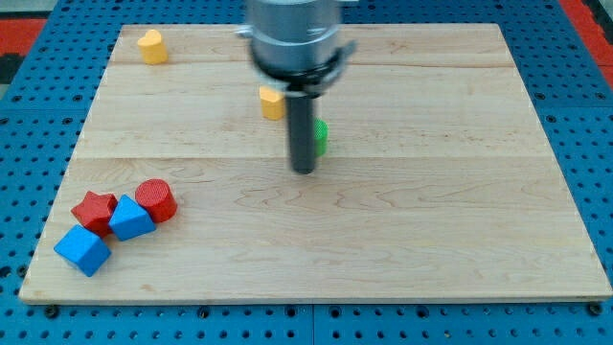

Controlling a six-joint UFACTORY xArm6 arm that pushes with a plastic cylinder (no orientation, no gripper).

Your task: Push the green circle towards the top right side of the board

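On the pale wooden surface (431, 240), a blue cube (81, 250), a red star-like block (94, 211), a second blue block (130, 218) and a red cylinder (156, 200) are sitting clustered at the view's lower left. A yellow block (150, 45) is lying near the top left corner, and another yellow block (272, 102) is resting near the centre. My tip (304, 171), a plain dark rod with no fingers and holding nothing, is standing just left of the green circle (320, 137), which is mostly hidden behind the rod. A good push would probably start from the circle's lower left, keeping contact centred so that it slides up and right without slipping off.
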